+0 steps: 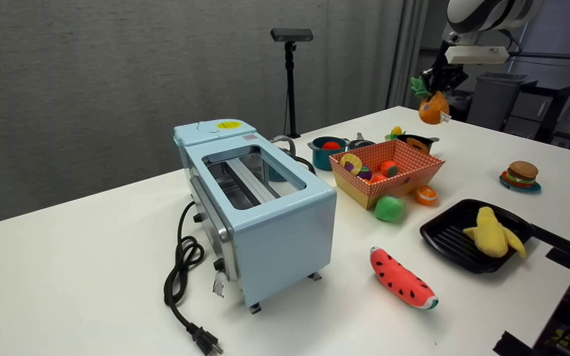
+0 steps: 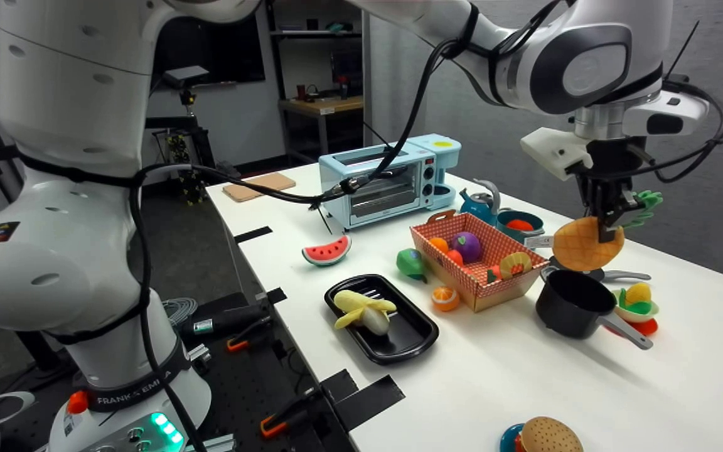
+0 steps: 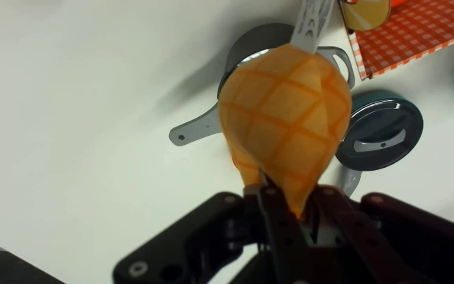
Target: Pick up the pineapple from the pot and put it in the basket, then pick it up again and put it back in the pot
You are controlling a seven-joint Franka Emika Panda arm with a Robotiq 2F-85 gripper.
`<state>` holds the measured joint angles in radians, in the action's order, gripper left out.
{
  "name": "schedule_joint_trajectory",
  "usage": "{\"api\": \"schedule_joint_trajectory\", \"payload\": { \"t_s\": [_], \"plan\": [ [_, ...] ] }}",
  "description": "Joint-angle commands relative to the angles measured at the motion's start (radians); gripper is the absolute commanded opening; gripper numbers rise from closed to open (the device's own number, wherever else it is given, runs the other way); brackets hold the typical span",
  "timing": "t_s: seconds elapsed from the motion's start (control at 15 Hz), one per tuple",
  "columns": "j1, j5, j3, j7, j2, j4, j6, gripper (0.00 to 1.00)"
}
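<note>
The end effector (image 3: 294, 197) is clasping a soft, cross-hatched, yellow-orange toy pineapple (image 2: 578, 248) by the end near its green leafy crown. In an exterior view, right of centre, the fruit hangs aslant above a small, black, grey-handled saucepan (image 2: 563, 319), apart from it and near a shallow, flared, orange-red checked basket (image 2: 508, 289).

Whether this is the outward leg or the return cannot be told. For the saucepan, the body should be centred over the rim and lowered well inside before release, its white fabric tag (image 3: 311, 27) kept off the edge. For the basket, it should travel high enough that the drooping body clears the checked rim. Either way, slow travel seems wise, since plush held at one end may swing.

The wrist view shows a dark round lid (image 3: 380, 126) at the right of the frame, only partly visible in both exterior views; the pineapple there covers much of the saucepan's mouth. That mouth shows in an exterior view, left of a pale bowl (image 2: 650, 312). A black power plug (image 1: 206, 341) appears, lower left, in an exterior view alone.
</note>
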<state>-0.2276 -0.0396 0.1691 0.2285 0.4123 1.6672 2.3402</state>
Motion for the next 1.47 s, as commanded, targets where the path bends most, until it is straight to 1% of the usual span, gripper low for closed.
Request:
{"api": "schedule_joint_trajectory", "payload": {
  "t_s": [0.0,0.27,0.33,0.4,0.47,0.53,0.67,0.87,1.0,1.07,1.4],
  "plan": [
    [-0.013,-0.040,0.001,-0.031,0.024,-0.045,-0.030,0.04],
    [-0.014,-0.043,-0.002,-0.034,0.037,-0.058,-0.039,0.04],
    [-0.013,-0.042,-0.002,-0.035,0.042,-0.062,-0.044,0.15],
    [-0.013,-0.042,-0.003,-0.037,0.046,-0.064,-0.048,0.40],
    [-0.014,-0.042,-0.003,-0.039,0.050,-0.066,-0.051,0.40],
    [-0.013,-0.038,-0.002,-0.042,0.056,-0.069,-0.053,0.45],
    [-0.013,-0.036,-0.002,-0.044,0.066,-0.073,-0.055,0.59],
    [-0.011,-0.033,-0.002,-0.043,0.082,-0.078,-0.058,0.83],
    [-0.009,-0.031,-0.003,-0.043,0.092,-0.085,-0.060,0.96],
    [-0.008,-0.031,-0.005,-0.043,0.098,-0.089,-0.062,1.00],
    [-0.004,-0.027,-0.005,-0.038,0.114,-0.101,-0.068,1.00]
  ]
}}
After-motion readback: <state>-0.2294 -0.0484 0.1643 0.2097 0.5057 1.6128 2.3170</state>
